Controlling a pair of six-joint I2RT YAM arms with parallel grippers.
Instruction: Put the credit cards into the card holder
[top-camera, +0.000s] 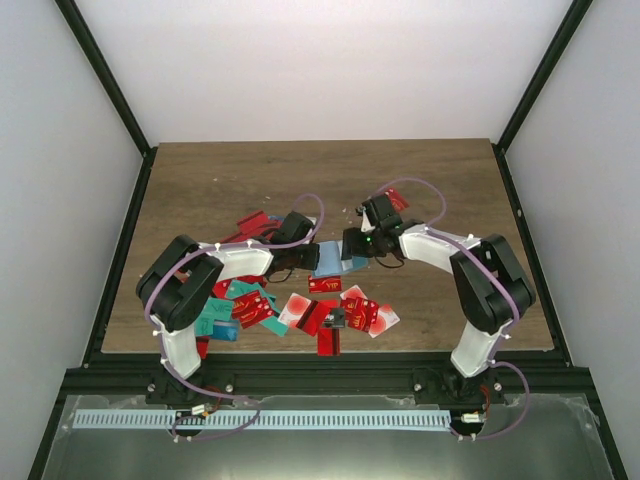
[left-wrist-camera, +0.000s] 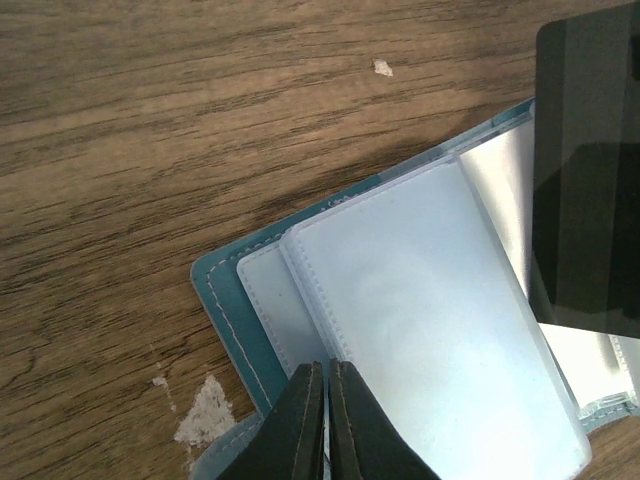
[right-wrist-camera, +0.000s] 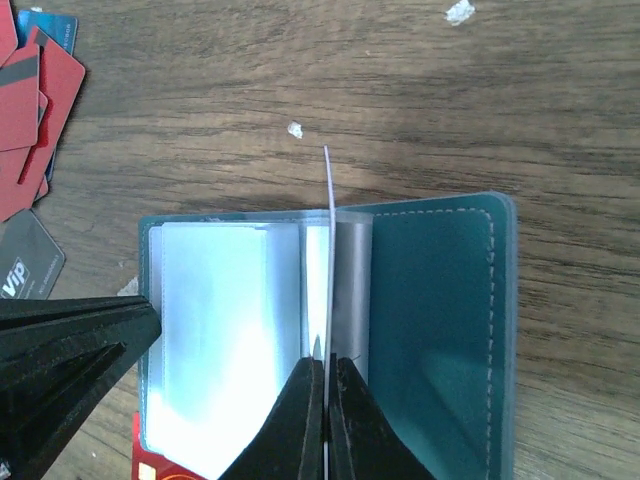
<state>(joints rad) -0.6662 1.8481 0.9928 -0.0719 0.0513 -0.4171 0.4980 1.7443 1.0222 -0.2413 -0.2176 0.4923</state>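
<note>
The card holder lies open on the wooden table, teal cover to the right and clear sleeves fanned out. My right gripper is shut on a dark card that stands on edge over the sleeves, at the holder's fold; in the right wrist view it shows as a thin pale line. My left gripper is shut on the edge of a clear sleeve at the holder's corner, and its fingers show at the holder's left side. From above, both grippers meet over the holder. Loose credit cards, mostly red, lie nearer the arms.
Red cards and a dark VIP card lie left of the holder. More red and teal cards are scattered by the left arm, and one red card lies behind the right gripper. White specks dot the wood.
</note>
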